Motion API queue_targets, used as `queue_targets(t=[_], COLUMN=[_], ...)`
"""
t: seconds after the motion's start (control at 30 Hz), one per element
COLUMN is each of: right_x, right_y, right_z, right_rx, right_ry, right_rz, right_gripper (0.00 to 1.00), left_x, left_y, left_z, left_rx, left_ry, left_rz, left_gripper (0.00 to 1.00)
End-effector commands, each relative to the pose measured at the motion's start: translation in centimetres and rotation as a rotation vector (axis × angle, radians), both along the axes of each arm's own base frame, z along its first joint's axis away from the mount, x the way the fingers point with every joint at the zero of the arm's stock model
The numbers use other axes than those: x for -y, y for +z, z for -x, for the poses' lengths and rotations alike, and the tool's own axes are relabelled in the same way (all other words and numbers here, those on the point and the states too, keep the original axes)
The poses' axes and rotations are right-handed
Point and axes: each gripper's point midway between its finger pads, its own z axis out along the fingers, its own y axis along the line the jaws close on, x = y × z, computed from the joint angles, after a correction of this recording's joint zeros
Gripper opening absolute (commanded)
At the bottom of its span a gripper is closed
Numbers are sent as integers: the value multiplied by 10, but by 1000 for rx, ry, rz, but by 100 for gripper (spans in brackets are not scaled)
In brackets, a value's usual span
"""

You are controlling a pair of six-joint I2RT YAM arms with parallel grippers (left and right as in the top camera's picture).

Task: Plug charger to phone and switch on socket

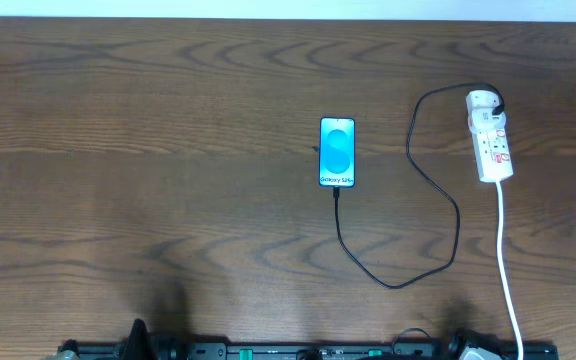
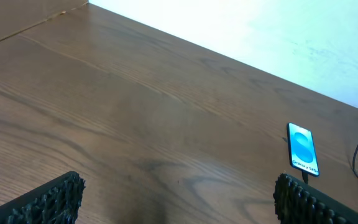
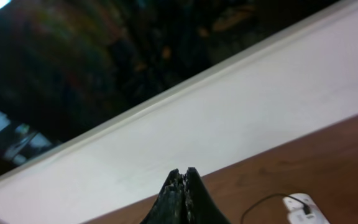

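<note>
At table centre lay the phone [image 1: 337, 152], with the charger [image 1: 409, 140] looping from its lower edge to the socket [image 1: 491, 140] at far right. Cable judged light and limp, so best pinched at the stiff connector, not mid-run. Left gripper [image 2: 179, 190] gaped wide, holding nothing. Right gripper [image 3: 183, 183] pressed closed, empty. Only overhead showed the whole loop; the right wrist view caught just the socket's end.
</note>
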Motion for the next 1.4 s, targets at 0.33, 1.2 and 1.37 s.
queue_targets(t=[0.33, 1.2, 1.37], right_x=[-46, -65, -66], right_y=[12, 33, 36], right_z=[39, 92, 99], right_rx=[68, 191, 211], right_ry=[141, 170, 170], right_rz=[84, 122, 128], right_gripper=[2, 3, 3], left_x=[-3, -11, -10], left_y=[22, -108, -121], left_z=[-46, -196, -198], left_rx=[152, 255, 231], left_ry=[-1, -5, -13], left_rz=[-8, -14, -15], left_gripper=[98, 98, 98])
